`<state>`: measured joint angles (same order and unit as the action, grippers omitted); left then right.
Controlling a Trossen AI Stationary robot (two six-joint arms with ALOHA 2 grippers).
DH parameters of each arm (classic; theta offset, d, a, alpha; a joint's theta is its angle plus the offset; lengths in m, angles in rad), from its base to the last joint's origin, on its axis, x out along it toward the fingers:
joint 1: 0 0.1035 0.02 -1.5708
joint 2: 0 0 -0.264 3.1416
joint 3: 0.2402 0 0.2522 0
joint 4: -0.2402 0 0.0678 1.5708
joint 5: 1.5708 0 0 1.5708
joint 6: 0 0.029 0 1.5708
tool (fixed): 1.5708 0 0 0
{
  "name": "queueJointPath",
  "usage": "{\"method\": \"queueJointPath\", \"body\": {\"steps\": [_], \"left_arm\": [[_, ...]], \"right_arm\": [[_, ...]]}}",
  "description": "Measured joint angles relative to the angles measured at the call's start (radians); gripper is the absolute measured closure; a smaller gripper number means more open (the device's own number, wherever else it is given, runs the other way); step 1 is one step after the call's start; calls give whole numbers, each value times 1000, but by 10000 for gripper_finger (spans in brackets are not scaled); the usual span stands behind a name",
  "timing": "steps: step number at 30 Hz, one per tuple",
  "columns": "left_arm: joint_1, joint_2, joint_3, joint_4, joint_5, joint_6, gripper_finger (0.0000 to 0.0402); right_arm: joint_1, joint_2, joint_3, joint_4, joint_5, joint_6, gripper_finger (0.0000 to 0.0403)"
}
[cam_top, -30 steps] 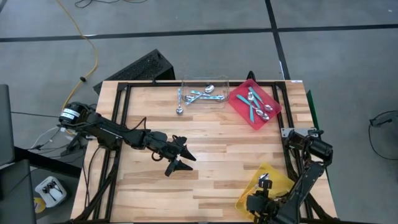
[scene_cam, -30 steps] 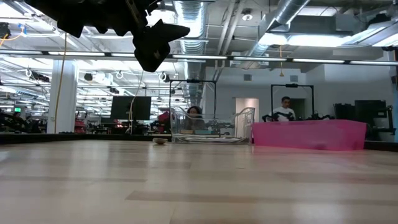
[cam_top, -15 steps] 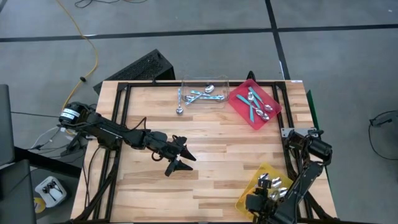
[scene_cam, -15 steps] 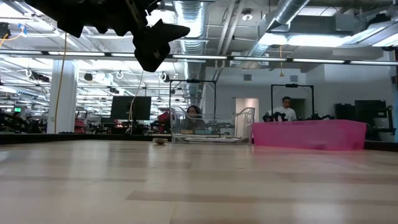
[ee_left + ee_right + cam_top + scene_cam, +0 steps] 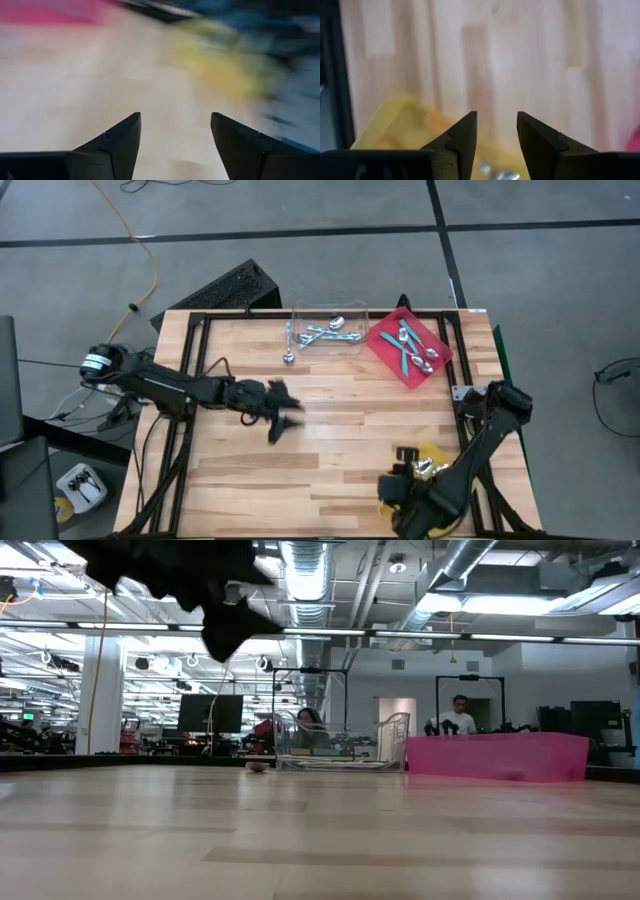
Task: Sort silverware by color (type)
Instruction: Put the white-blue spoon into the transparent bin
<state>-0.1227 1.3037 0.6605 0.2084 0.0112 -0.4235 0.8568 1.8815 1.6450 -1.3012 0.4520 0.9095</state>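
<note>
Since a second ago the right gripper (image 5: pixel 405 463) lifted off the yellow tray (image 5: pixel 437 456) at the table's (image 5: pixel 340 430) near right corner, jaws parted and empty. Left gripper (image 5: pixel 175 137) hung part open mid-table, blurred. Spoons (image 5: pixel 415 350) sat in the far-edge trays.

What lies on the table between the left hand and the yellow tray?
Only bare wood: in the high view nothing lies between the left hand and the yellow tray.
</note>
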Motion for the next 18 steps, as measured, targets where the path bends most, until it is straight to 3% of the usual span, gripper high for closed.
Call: {"method": "queueJointPath", "body": {"steps": [4,6,10,18], "left_arm": [[19,-60,0,-249,-528,106,178],[31,-60,0,-323,-622,164,178],[82,-20,0,-347,-479,353,178],[255,141,0,-262,-413,653,178]], "right_arm": [[-44,-52,2,-2,65,-2,240],[-62,-66,2,0,70,-2,240],[-82,-70,1,0,73,-44,240],[-93,-61,1,11,73,-73,240]]}}
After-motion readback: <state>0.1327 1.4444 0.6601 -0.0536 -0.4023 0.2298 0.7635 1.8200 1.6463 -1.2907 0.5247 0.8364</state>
